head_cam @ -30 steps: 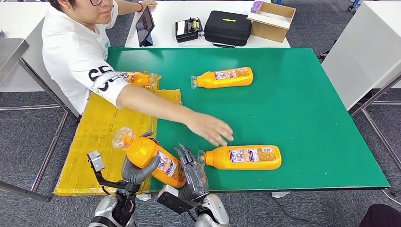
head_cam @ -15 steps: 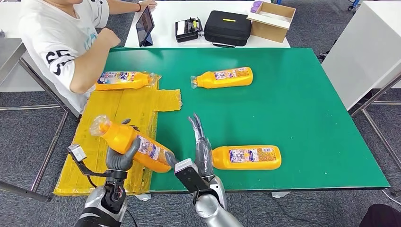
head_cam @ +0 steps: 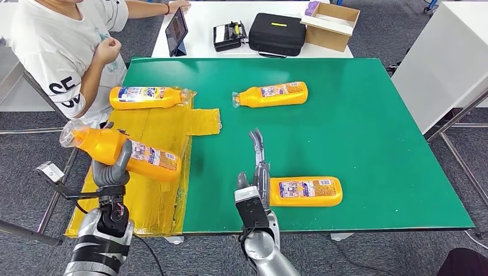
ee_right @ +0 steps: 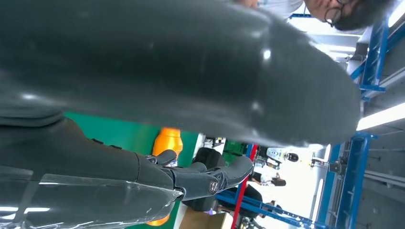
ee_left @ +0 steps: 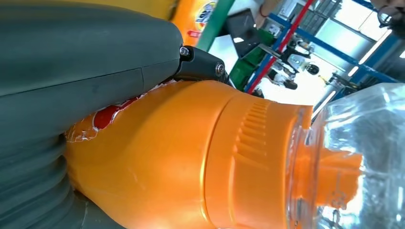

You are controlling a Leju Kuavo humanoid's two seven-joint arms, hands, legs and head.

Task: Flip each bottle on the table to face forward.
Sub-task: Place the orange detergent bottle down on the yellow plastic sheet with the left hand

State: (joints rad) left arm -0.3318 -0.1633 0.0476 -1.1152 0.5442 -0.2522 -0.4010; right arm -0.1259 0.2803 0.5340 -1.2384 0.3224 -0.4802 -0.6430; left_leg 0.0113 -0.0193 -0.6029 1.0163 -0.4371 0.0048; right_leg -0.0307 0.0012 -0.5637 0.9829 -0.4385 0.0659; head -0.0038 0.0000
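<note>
The green table [head_cam: 368,132] and the yellow sheet [head_cam: 144,201] at its left side carry four orange bottles in all, counted one by one. The bottle in hand [head_cam: 124,152] is lifted over the yellow sheet, wrapped by the left hand [head_cam: 110,169], thumb and fingers closed round its body, its capped neck sticking out past the fingers away from the table. The near bottle [head_cam: 304,191] lies on the green just beside the right hand [head_cam: 259,172], whose fingers are stretched out straight and close together, holding nothing; whether they touch the bottle's neck end I cannot tell. The far bottle [head_cam: 270,94] lies well beyond those fingertips, and the sheet bottle [head_cam: 148,97] lies beyond the left hand, near a seated person [head_cam: 63,52]. Judging by the labels, the sheet bottle seems turned already; one is mid-handling, two look untouched.
</note>
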